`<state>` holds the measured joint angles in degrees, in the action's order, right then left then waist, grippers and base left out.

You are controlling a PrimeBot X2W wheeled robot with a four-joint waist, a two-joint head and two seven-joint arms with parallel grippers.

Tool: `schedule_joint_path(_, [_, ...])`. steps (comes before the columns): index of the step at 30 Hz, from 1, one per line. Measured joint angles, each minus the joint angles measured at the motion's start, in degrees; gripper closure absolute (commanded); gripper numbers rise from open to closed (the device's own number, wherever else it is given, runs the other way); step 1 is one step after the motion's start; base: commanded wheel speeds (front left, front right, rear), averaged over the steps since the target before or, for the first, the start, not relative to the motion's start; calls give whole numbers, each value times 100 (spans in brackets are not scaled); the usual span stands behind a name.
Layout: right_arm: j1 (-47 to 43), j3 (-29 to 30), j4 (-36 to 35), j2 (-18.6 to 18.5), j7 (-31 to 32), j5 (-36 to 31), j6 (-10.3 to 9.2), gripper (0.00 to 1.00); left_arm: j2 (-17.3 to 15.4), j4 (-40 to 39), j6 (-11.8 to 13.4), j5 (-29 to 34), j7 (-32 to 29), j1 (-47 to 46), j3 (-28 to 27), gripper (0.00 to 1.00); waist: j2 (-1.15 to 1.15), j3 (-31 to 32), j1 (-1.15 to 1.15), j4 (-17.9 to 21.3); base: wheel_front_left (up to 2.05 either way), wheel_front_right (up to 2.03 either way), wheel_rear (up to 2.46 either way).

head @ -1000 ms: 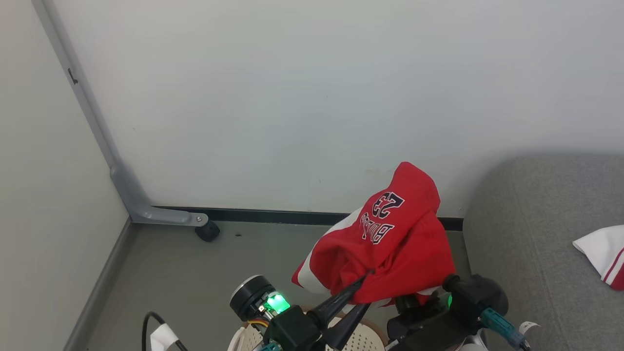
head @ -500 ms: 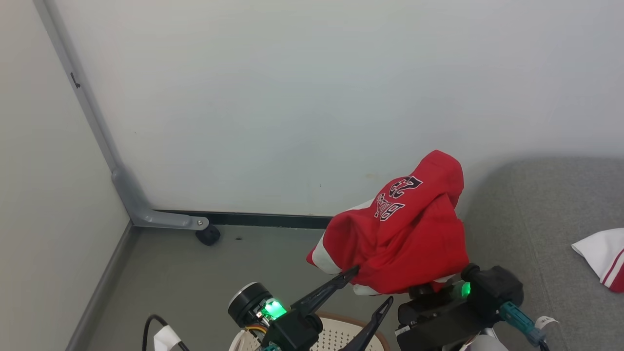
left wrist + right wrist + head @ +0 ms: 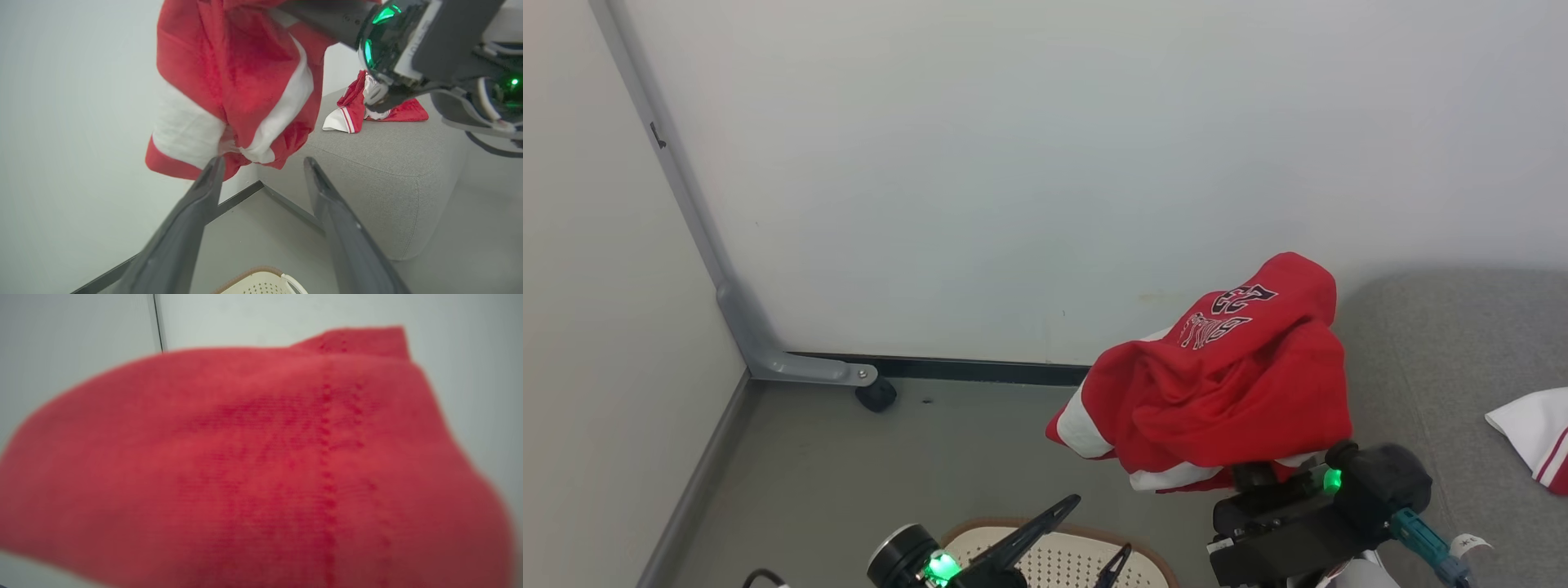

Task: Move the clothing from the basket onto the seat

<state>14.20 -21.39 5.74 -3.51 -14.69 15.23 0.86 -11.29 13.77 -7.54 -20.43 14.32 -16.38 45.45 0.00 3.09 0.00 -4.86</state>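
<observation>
Clothing point(image 3: 1225, 400) hangs from your right jaws, clenched on it, over the floor point(image 3: 890, 457) beside the seat point(image 3: 1445, 367). Left jaws gape, holding nothing. Drop it too soon and it misses.

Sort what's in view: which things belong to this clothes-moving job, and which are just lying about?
Job: red garment, held aloft; basket; seat; second garment, lying on it.
Just there: grey metal bracket at the wall; black caster at its foot; dark skirting strip.
</observation>
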Motion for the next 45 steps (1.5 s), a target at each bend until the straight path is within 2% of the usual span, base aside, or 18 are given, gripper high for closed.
schedule_joint_path(24, [-323,421,-310,-42,0,-296,126,100,-305,382,-1,66,-1,665,89,0,0,-16,0,94,0,0,0])
schedule_joint_path(33, [-467,579,-349,-46,0,-425,134,100,-208,383,0,33,-1,895,-208,0,0,-15,0,341,0,0,0])
schedule_joint_path(45, [-692,836,-481,-133,0,-543,125,100,-131,243,0,36,-1,972,-282,0,0,-63,0,885,0,0,0])
